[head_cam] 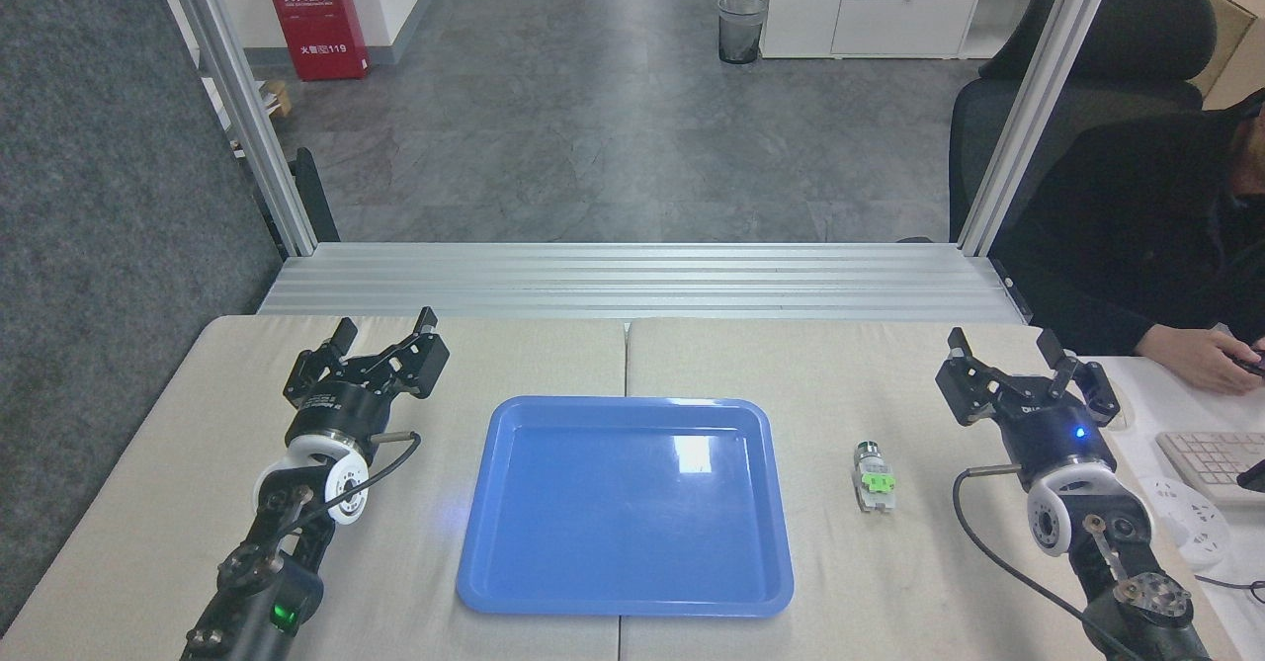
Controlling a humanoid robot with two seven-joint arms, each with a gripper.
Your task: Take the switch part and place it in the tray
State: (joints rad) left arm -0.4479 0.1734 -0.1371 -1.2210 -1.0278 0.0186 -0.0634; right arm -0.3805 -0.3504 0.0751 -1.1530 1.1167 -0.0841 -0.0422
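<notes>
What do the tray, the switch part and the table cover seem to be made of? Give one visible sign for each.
Tray: probably glossy blue plastic; it mirrors a bright light patch.
Switch part: apparently white-grey and green plastic, with a shiny, likely metal ring at its dark end.
Table cover: matt beige, looks like fabric or padding, with a seam down the middle; uncertain.
</notes>
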